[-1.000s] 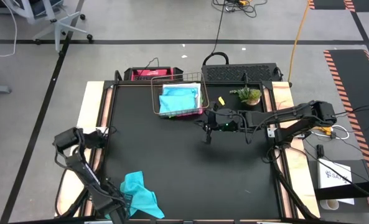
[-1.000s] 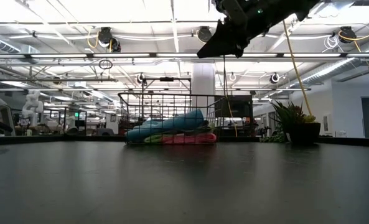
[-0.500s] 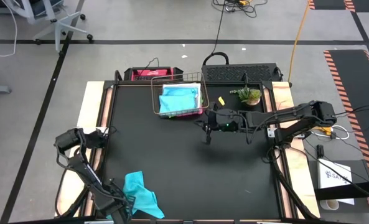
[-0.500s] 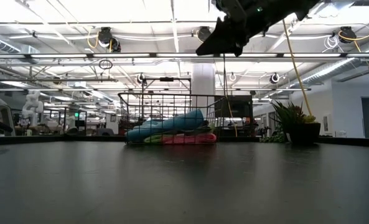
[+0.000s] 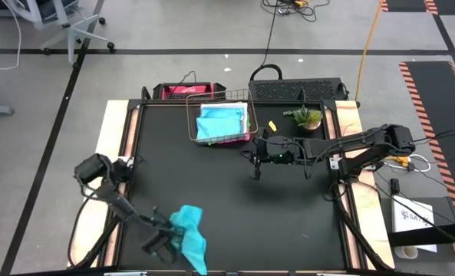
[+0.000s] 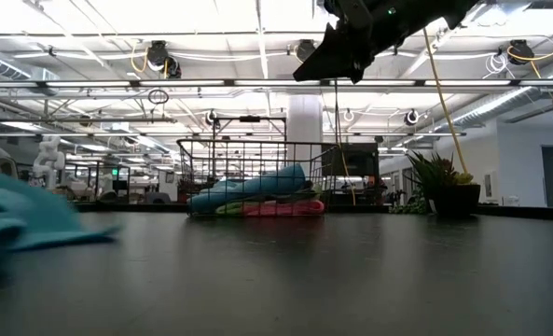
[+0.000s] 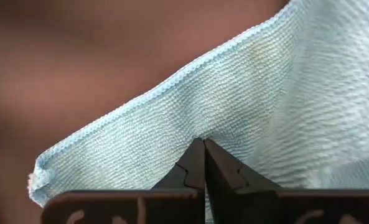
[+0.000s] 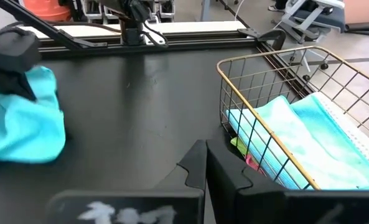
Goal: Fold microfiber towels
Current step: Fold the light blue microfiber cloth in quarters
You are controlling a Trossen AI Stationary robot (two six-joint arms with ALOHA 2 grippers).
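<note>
Left tool (image 5: 168, 239) at the near left part of the black table (image 5: 235, 199), fingers pressed together on a fold of a crumpled turquoise blue microfiber towel (image 5: 188, 234). In the left wrist view the two dark fingers (image 7: 203, 171) meet with the ribbed cloth (image 7: 265, 118) pinched between them, its stitched hem running just beyond. In the low view the same towel (image 6: 20, 224) shows as a blurred turquoise mass at the table's edge.

Right tool (image 5: 256, 156) hangs above the table's middle, near the copper wire basket (image 5: 219, 123), fingers closed, nothing held.

The basket sits at the table's far side. Inside it, a second turquoise blue towel (image 8: 308, 146) lies folded on top; lime green cloth (image 8: 236, 145) and pink cloth (image 8: 251, 163) edges show beneath it.

A small potted green plant (image 5: 307, 117) stands just right of the basket.
</note>
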